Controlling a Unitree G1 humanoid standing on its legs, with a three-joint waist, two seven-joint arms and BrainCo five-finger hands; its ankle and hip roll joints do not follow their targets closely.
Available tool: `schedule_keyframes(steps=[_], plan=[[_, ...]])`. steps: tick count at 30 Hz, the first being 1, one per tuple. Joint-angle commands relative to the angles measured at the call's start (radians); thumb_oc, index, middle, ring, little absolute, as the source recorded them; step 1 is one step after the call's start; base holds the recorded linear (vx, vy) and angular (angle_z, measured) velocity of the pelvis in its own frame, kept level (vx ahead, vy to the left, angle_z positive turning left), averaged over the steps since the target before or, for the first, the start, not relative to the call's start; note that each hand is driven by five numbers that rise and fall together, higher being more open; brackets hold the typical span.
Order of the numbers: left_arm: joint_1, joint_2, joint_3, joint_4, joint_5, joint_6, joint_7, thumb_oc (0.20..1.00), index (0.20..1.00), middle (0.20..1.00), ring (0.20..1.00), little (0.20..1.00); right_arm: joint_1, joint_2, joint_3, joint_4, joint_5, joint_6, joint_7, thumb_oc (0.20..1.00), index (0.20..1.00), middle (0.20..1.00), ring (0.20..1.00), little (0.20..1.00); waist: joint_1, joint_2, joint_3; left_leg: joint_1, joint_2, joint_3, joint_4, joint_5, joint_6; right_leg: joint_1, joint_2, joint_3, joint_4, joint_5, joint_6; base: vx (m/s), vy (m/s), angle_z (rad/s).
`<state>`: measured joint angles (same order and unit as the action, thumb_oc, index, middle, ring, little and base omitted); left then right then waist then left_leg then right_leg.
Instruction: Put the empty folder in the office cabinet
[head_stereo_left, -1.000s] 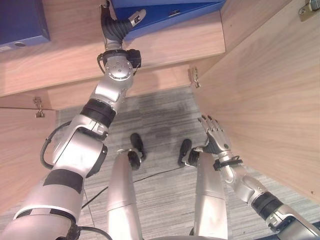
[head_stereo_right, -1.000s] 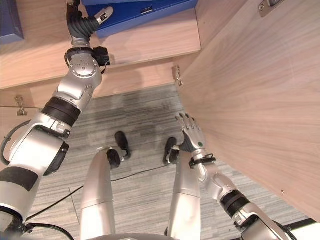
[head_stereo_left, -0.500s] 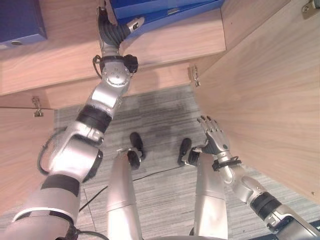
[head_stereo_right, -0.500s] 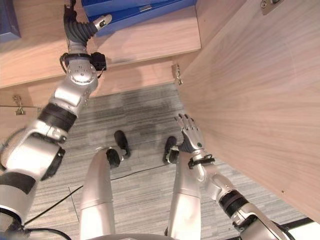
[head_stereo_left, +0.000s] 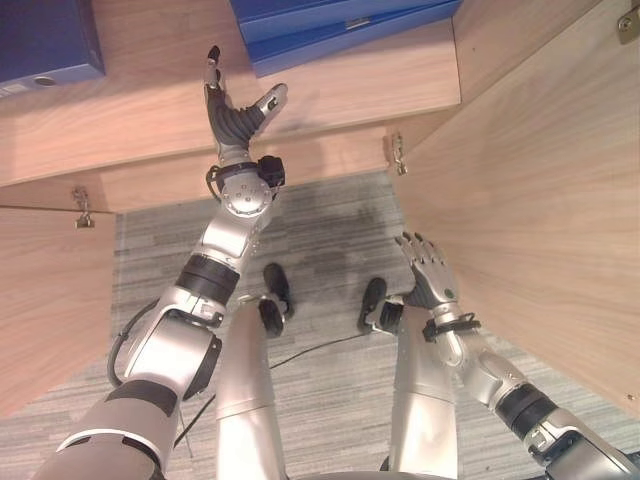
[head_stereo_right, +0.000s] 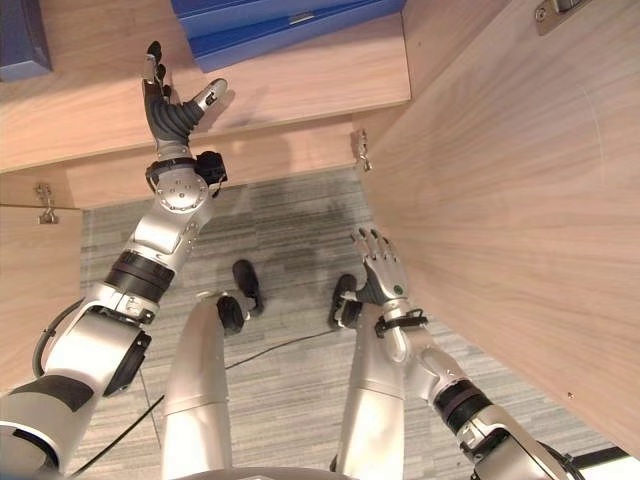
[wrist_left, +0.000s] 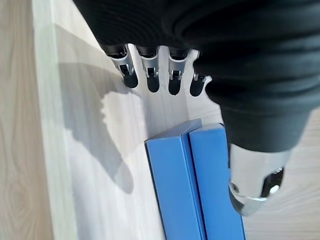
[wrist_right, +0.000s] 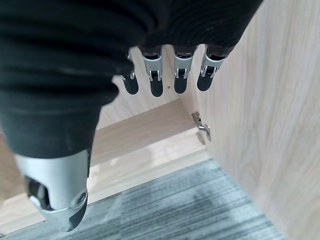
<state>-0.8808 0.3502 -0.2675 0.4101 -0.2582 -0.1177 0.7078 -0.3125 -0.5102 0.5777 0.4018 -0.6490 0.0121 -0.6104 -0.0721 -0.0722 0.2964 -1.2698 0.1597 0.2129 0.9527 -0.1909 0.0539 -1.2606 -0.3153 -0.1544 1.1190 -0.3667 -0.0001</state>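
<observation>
Two blue folders (head_stereo_left: 340, 25) rest side by side on the cabinet's wooden shelf (head_stereo_left: 360, 85); the left wrist view shows their ends (wrist_left: 200, 185) just past my fingers (wrist_left: 150, 82). My left hand (head_stereo_left: 236, 118) hovers over the shelf's front part, a short way from the folders, open, with fingers straight, thumb spread and nothing in it. My right hand (head_stereo_left: 428, 272) hangs low by the open right door (head_stereo_left: 530, 200), also open and holding nothing; its fingers (wrist_right: 157, 80) are straight in the right wrist view.
A darker blue folder (head_stereo_left: 45, 45) stands on the shelf's far left. The left door (head_stereo_left: 50, 290) is open too. Metal hinges (head_stereo_left: 398, 155) (head_stereo_left: 82, 207) sit at the cabinet's lower edge. Grey carpet (head_stereo_left: 330, 240) lies below.
My left hand has drawn back from the blue folders' edge toward the shelf's front and now stands free of them. The right hand has not moved.
</observation>
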Motion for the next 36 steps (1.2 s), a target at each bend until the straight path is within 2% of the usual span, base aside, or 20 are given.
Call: schedule_keyframes(steps=[1, 8, 10, 11, 14, 16, 18, 20, 22, 23, 24, 26, 29, 32, 34, 36], plan=[[0.015, -0.018, 0.053, -0.067, 0.160, -0.028, 0.052, 1.000, 1.000, 1.000, 1.000, 1.000, 0.020, -0.007, -0.027, -0.035, -0.009, -0.003, -0.037, 1.000, 1.000, 1.000, 1.000, 1.000, -0.002, 0.048, -0.007, -0.023, 0.046, -0.127, 0.030, -0.092, -0.069, 0.025, -0.015, -0.042, -0.087, 0.061, 0.029, 0.00, -0.014, 0.04], [0.079, -0.044, 0.016, -0.198, 0.389, 0.013, 0.104, 1.000, 1.000, 1.000, 1.000, 1.000, -0.020, 0.017, -0.011, -0.017, -0.009, -0.007, -0.063, 1.000, 1.000, 1.000, 1.000, 1.000, 0.011, 0.032, 0.000, -0.020, 0.037, -0.134, 0.029, -0.095, -0.070, 0.028, -0.017, -0.043, -0.084, 0.059, 0.031, 0.01, -0.020, 0.03], [0.080, -0.045, 0.016, -0.199, 0.393, 0.014, 0.105, 1.000, 1.000, 1.000, 1.000, 1.000, -0.021, 0.018, -0.011, -0.015, -0.009, -0.007, -0.064, 1.000, 1.000, 1.000, 1.000, 1.000, 0.011, 0.031, 0.000, -0.020, 0.037, -0.134, 0.029, -0.095, -0.070, 0.029, -0.017, -0.044, -0.085, 0.059, 0.031, 0.00, -0.012, 0.04], [0.081, -0.037, -0.036, -0.189, 0.475, 0.033, 0.089, 1.000, 1.000, 1.000, 1.000, 1.000, -0.049, 0.024, 0.008, 0.003, -0.007, -0.009, -0.071, 1.000, 1.000, 1.000, 1.000, 1.000, 0.013, 0.027, 0.005, -0.018, 0.035, -0.135, 0.025, -0.094, -0.071, 0.029, -0.017, -0.044, -0.088, 0.062, 0.033, 0.00, 0.000, 0.00], [0.086, -0.011, -0.096, -0.200, 0.538, 0.041, 0.031, 1.000, 1.000, 1.000, 1.000, 1.000, -0.075, 0.032, 0.020, 0.022, -0.008, -0.009, -0.075, 1.000, 1.000, 1.000, 1.000, 1.000, 0.018, 0.029, 0.008, -0.017, 0.033, -0.133, 0.023, -0.093, -0.070, 0.030, -0.017, -0.044, -0.089, 0.063, 0.035, 0.00, 0.000, 0.00], [0.096, 0.021, -0.142, -0.233, 0.586, 0.045, -0.039, 1.000, 1.000, 1.000, 1.000, 1.000, -0.079, 0.030, 0.012, 0.021, -0.010, -0.005, -0.071, 1.000, 1.000, 1.000, 1.000, 1.000, 0.022, 0.036, 0.010, -0.017, 0.032, -0.130, 0.023, -0.094, -0.068, 0.031, -0.019, -0.044, -0.091, 0.063, 0.038, 0.01, 0.018, 0.00], [0.133, 0.061, -0.179, -0.294, 0.605, 0.022, -0.130, 1.000, 1.000, 1.000, 1.000, 1.000, -0.070, 0.024, 0.000, 0.021, -0.011, 0.000, -0.056, 1.000, 1.000, 1.000, 1.000, 1.000, 0.028, 0.051, 0.011, -0.014, 0.030, -0.124, 0.018, -0.094, -0.066, 0.029, -0.020, -0.042, -0.092, 0.062, 0.039, 0.01, 0.020, 0.00], [0.140, 0.074, -0.190, -0.314, 0.609, 0.012, -0.156, 1.000, 1.000, 1.000, 1.000, 1.000, -0.066, 0.022, -0.002, 0.019, -0.012, 0.000, -0.047, 1.000, 1.000, 1.000, 1.000, 1.000, 0.030, 0.054, 0.011, -0.013, 0.030, -0.121, 0.016, -0.094, -0.066, 0.028, -0.021, -0.040, -0.092, 0.062, 0.040, 0.00, 0.000, 0.00], [0.150, 0.100, -0.235, -0.348, 0.568, -0.035, -0.237, 1.000, 1.000, 1.000, 1.000, 1.000, -0.061, 0.009, -0.009, 0.017, -0.014, -0.002, -0.028, 1.000, 1.000, 1.000, 1.000, 1.000, 0.030, 0.062, 0.009, -0.012, 0.028, -0.115, 0.015, -0.093, -0.065, 0.024, -0.023, -0.036, -0.090, 0.062, 0.041, 0.01, 0.040, 0.01], [0.150, 0.101, -0.235, -0.347, 0.567, -0.037, -0.239, 1.000, 1.000, 1.000, 1.000, 1.000, -0.060, 0.009, -0.011, 0.015, -0.014, -0.002, -0.027, 1.000, 1.000, 1.000, 1.000, 1.000, 0.031, 0.061, 0.009, -0.013, 0.027, -0.115, 0.015, -0.093, -0.065, 0.024, -0.023, -0.036, -0.090, 0.061, 0.041, 0.01, 0.037, 0.01], [0.153, 0.101, -0.256, -0.353, 0.524, -0.049, -0.285, 1.000, 1.000, 1.000, 1.000, 1.000, -0.057, 0.001, -0.013, 0.013, -0.016, -0.001, -0.015, 1.000, 1.000, 1.000, 1.000, 1.000, 0.029, 0.063, 0.008, -0.014, 0.028, -0.113, 0.018, -0.092, -0.065, 0.023, -0.024, -0.033, -0.088, 0.061, 0.041, 0.00, 0.000, 0.00], [0.136, 0.113, -0.278, -0.343, 0.470, -0.059, -0.323, 1.000, 1.000, 1.000, 1.000, 1.000, -0.049, -0.011, -0.019, 0.007, -0.015, -0.005, -0.001, 1.000, 1.000, 1.000, 1.000, 1.000, 0.023, 0.067, 0.005, -0.014, 0.029, -0.109, 0.021, -0.092, -0.064, 0.020, -0.024, -0.030, -0.084, 0.060, 0.040, 0.00, 0.018, 0.00], [0.102, 0.133, -0.309, -0.304, 0.471, -0.054, -0.361, 1.000, 1.000, 1.000, 1.000, 1.000, -0.041, -0.025, -0.024, 0.002, -0.015, -0.005, 0.013, 1.000, 1.000, 1.000, 1.000, 1.000, 0.016, 0.070, 0.002, -0.015, 0.033, -0.107, 0.026, -0.093, -0.064, 0.015, -0.024, -0.025, -0.080, 0.060, 0.040, 0.01, 0.024, -0.01], [0.018, 0.170, -0.345, -0.185, 0.573, -0.018, -0.357, 1.000, 1.000, 1.000, 1.000, 1.000, -0.034, -0.041, -0.028, 0.002, -0.014, -0.011, 0.027, 1.000, 1.000, 1.000, 1.000, 1.000, 0.006, 0.071, -0.004, -0.014, 0.040, -0.104, 0.033, -0.097, -0.063, 0.010, -0.023, -0.018, -0.071, 0.059, 0.039, 0.00, 0.012, -0.03], [-0.007, 0.177, -0.349, -0.153, 0.598, -0.010, -0.344, 1.000, 1.000, 1.000, 1.000, 1.000, -0.034, -0.047, -0.029, 0.000, -0.016, -0.013, 0.028, 1.000, 1.000, 1.000, 1.000, 1.000, 0.005, 0.071, -0.004, -0.015, 0.042, -0.102, 0.035, -0.097, -0.063, 0.008, -0.024, -0.017, -0.068, 0.058, 0.039, 0.00, 0.000, 0.00], [-0.069, 0.172, -0.353, -0.049, 0.634, 0.025, -0.313, 1.000, 1.000, 1.000, 1.000, 1.000, -0.035, -0.051, -0.023, 0.003, -0.021, -0.014, 0.030, 1.000, 1.000, 1.000, 1.000, 1.000, -0.001, 0.067, -0.001, -0.017, 0.044, -0.104, 0.038, -0.096, -0.063, 0.005, -0.023, -0.014, -0.067, 0.060, 0.039, 0.00, 0.000, 0.00]])
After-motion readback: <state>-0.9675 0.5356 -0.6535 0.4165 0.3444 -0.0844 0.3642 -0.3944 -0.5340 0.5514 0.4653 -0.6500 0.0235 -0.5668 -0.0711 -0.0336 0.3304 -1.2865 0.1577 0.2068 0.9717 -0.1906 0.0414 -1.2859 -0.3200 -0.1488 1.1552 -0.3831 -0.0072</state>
